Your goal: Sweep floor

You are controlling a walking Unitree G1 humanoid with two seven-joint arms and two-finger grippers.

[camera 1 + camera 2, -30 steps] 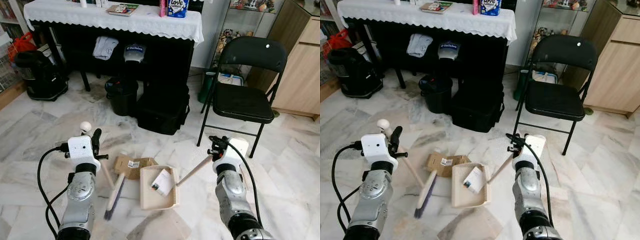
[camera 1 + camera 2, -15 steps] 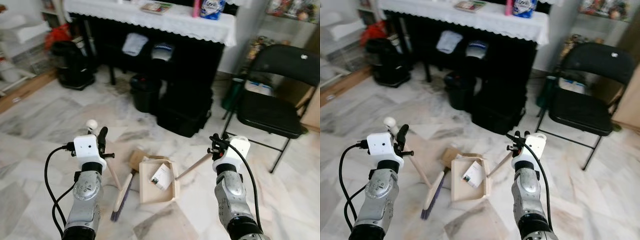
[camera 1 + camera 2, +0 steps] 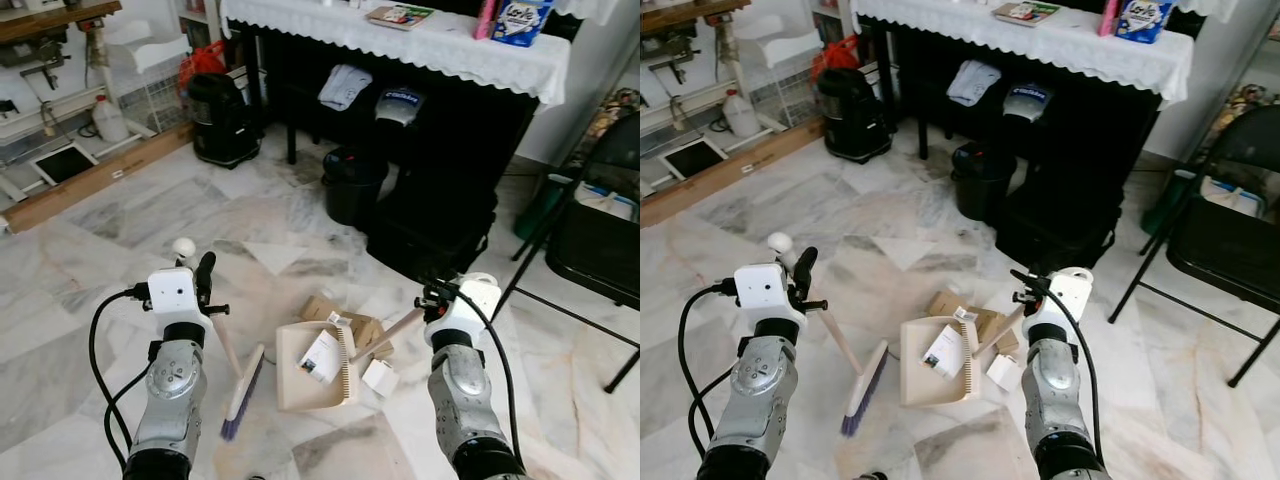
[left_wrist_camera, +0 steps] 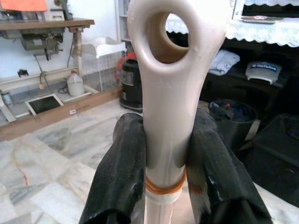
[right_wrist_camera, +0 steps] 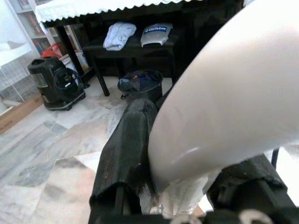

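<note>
The left gripper (image 4: pixel 166 186) is clamped on the broom (image 3: pixel 243 385) handle, the right gripper (image 5: pixel 180 184) on the dustpan (image 3: pixel 312 368) handle. Gathering appears under way; next, the cardboard scraps (image 3: pixel 345 325) beside the pan should be brushed in across the marble floor (image 3: pixel 130 240), near the draped tabletop (image 3: pixel 420 45).

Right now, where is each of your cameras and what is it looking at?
Left eye view: on my head, looking down at the floor; both arms show, with the dustpan and broom.
Right eye view: beside it, same scene.
Left wrist view: on my left wrist, along the left gripper shut on the broom handle.
Right wrist view: on my right wrist, along the right gripper shut on the dustpan handle.
Both wrist views share the black bin.
</note>
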